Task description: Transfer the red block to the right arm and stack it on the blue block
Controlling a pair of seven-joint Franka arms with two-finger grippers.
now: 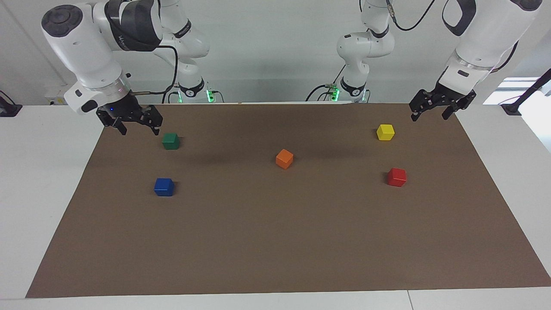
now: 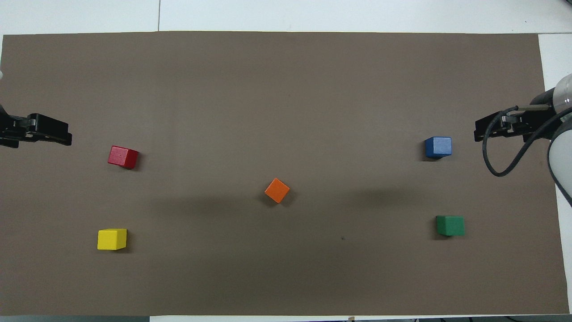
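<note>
The red block lies on the brown mat toward the left arm's end of the table. The blue block lies on the mat toward the right arm's end, apart from the other cubes. My left gripper hangs open and empty over the mat's edge at its own end, nearest the red block. My right gripper hangs open and empty over the mat's edge at its own end, nearest the blue block. Neither gripper touches a block.
A yellow cube sits nearer to the robots than the red block. A green cube sits nearer to the robots than the blue block. An orange cube sits mid-mat. The brown mat covers most of the white table.
</note>
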